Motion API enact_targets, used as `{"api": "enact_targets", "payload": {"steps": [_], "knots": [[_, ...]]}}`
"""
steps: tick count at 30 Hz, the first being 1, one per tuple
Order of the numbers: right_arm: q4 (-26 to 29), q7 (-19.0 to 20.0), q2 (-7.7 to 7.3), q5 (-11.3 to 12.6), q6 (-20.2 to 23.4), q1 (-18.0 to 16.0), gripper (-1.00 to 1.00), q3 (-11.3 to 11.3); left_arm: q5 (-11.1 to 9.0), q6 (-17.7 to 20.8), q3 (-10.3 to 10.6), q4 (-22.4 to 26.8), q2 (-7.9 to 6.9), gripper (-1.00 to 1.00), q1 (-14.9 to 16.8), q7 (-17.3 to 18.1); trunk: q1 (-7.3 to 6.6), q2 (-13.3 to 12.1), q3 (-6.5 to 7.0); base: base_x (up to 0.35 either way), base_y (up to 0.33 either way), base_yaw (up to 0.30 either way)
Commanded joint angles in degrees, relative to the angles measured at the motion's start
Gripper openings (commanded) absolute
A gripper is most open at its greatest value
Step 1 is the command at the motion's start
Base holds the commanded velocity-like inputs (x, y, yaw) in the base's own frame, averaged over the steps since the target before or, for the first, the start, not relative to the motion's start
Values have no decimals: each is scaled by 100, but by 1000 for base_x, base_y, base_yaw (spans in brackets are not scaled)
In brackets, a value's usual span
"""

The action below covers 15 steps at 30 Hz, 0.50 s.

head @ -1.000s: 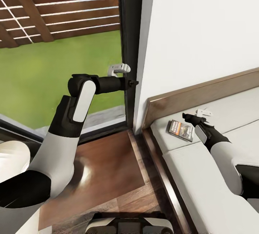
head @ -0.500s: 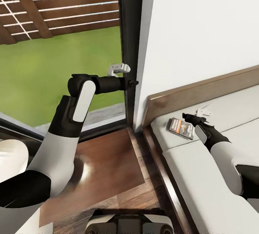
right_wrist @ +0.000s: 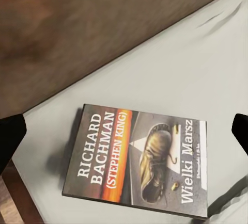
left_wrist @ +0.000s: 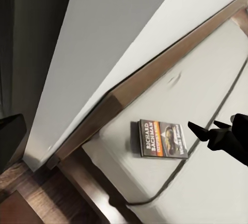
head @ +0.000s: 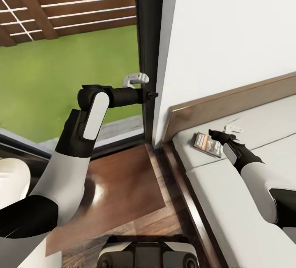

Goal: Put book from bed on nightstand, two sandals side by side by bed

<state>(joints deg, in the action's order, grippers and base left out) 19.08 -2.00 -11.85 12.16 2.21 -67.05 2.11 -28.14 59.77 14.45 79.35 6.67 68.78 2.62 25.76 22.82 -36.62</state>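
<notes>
Off-white bed (head: 246, 202), book (right_wrist: 138, 160) title legible from right wrist, right tool (head: 217, 134) open, empty above it.

- The left arm (head: 88, 126) rises from the lower left of the head view, bends sharply at the elbow and runs level toward the centre.
- The left gripper (head: 151, 94) sits at the frame's centre; whether its jaws are parted cannot be told.
- The right arm (head: 255, 177) reaches from the lower right edge up toward mid-right.
- The right gripper (head: 213, 133) has its dark fingers (left_wrist: 199, 129) spread apart.
</notes>
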Motion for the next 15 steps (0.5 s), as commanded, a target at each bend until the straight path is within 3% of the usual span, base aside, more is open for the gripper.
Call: {"api": "enact_targets", "payload": {"steps": [1,15], "knots": [[9,-11,0,30,24,-1,100,6,27,23,-4,1,3,100,4,28,3,10,-17,0,0,0],[20,-11,-2,31,3,-1,100,12,28,23,-4,1,1,100,4,28,3,10,-145,0,0,0]]}}
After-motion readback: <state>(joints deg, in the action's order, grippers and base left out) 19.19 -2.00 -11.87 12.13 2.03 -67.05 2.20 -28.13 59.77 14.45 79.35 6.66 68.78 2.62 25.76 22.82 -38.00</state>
